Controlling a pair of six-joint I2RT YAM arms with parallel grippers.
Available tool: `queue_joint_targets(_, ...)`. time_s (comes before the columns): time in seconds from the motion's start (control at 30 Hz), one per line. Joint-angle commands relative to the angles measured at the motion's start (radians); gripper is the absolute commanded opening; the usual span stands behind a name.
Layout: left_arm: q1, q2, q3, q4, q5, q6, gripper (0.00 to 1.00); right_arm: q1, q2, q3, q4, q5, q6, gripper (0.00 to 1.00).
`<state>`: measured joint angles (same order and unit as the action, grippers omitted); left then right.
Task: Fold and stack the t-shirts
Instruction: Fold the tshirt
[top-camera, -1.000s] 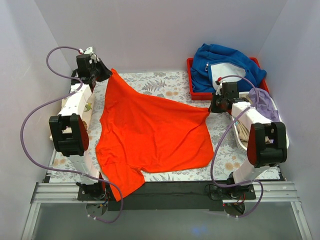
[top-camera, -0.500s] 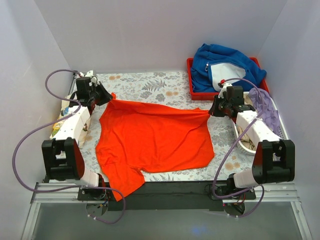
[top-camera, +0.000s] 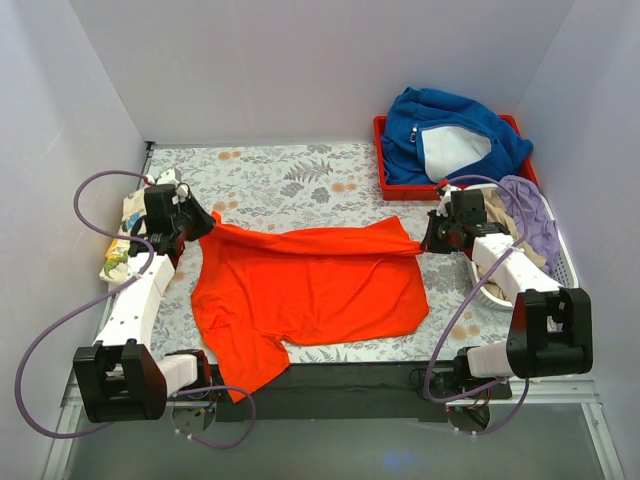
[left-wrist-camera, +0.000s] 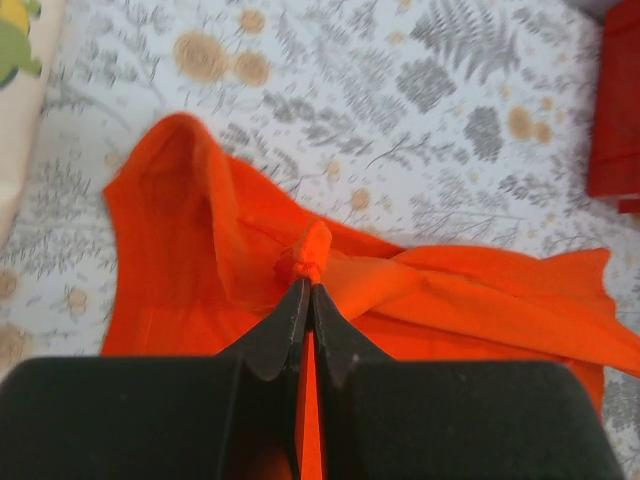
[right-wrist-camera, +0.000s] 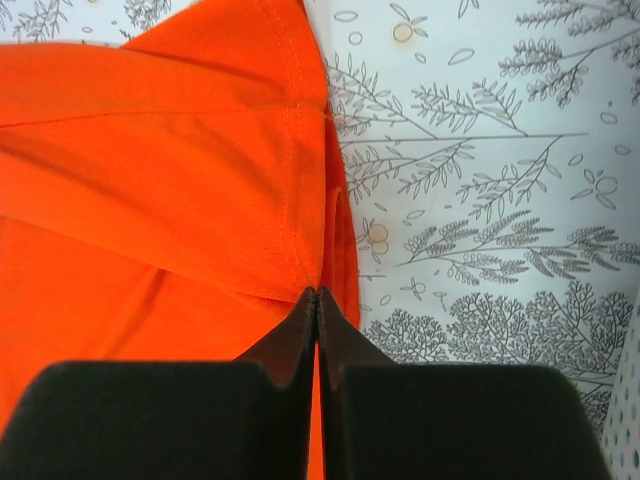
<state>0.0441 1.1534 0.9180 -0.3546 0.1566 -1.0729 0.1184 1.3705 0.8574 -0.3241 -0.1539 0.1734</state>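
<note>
The orange-red t-shirt (top-camera: 305, 295) lies on the patterned table, its far part folded toward me into a band. My left gripper (top-camera: 207, 225) is shut on the shirt's far left corner (left-wrist-camera: 312, 252), which bunches at the fingertips. My right gripper (top-camera: 424, 240) is shut on the far right corner along a hem (right-wrist-camera: 305, 255). The right holds the cloth low over the table, the left higher. The cream dinosaur-print t-shirt (top-camera: 122, 240) lies at the left edge, partly behind my left arm; a corner shows in the left wrist view (left-wrist-camera: 22, 70).
A red tray (top-camera: 385, 170) at the back right holds a thick blue garment (top-camera: 455, 130) with white lining. A white basket (top-camera: 560, 262) with lilac cloth (top-camera: 530, 215) stands at the right edge. The shirt's sleeve hangs over the near table edge (top-camera: 250, 370).
Both grippers have come toward me with the shirt's far corners. The raised far edge is now held folded over the shirt's far part, and the shirt covers less of the table.
</note>
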Motion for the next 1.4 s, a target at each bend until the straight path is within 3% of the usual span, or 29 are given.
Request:
queue_joint_targets(0.0,0.003,-0.032,-0.048,-0.105,-0.063,-0.022,0.00,0.001,-0.048,-0.015,-0.016,0.027,0.009,0.01)
queue_joint_targets(0.17,0.003,-0.021,-0.083,-0.191,-0.123,-0.045,0.00,0.003,-0.060,-0.050,-0.029,0.027,0.028,0.01)
queue_joint_targets(0.2,0.002,-0.018,-0.087,-0.202,-0.132,-0.039,0.00,0.003,-0.060,-0.054,-0.038,0.033,0.031,0.24)
queue_joint_targets(0.23,0.003,-0.014,-0.076,-0.222,-0.143,-0.036,0.02,0.003,-0.060,-0.057,-0.047,0.040,0.034,0.34)
queue_joint_targets(0.3,0.003,-0.001,-0.067,-0.283,-0.201,-0.062,0.16,0.003,-0.076,-0.064,-0.067,0.063,0.041,0.49)
queue_joint_targets(0.37,0.002,0.005,-0.033,-0.329,-0.219,-0.090,0.26,0.003,-0.112,-0.067,-0.067,0.097,0.043,0.55)
queue_joint_targets(0.43,0.002,-0.007,-0.024,-0.333,-0.249,-0.105,0.46,0.004,-0.132,-0.051,-0.066,0.122,0.043,0.62)
queue_joint_targets(0.5,0.003,-0.017,-0.001,-0.323,-0.236,-0.110,0.53,0.004,-0.137,-0.012,-0.052,0.102,0.028,0.63)
queue_joint_targets(0.6,0.003,-0.046,0.015,-0.267,-0.203,-0.118,0.54,0.004,-0.081,0.052,-0.020,0.005,0.012,0.61)
queue_joint_targets(0.73,0.003,-0.012,0.016,-0.155,0.013,-0.133,0.54,0.013,0.060,0.123,0.017,-0.110,0.009,0.59)
queue_joint_targets(0.87,0.000,0.096,0.007,-0.080,0.111,-0.144,0.52,0.036,0.165,0.186,0.042,-0.189,0.008,0.58)
queue_joint_targets(1.1,-0.013,0.264,-0.015,-0.046,0.135,-0.130,0.49,0.124,0.295,0.264,0.057,-0.239,-0.003,0.57)
queue_joint_targets(1.37,-0.027,0.410,0.063,-0.099,0.049,-0.093,0.47,0.167,0.409,0.287,0.069,-0.176,0.015,0.57)
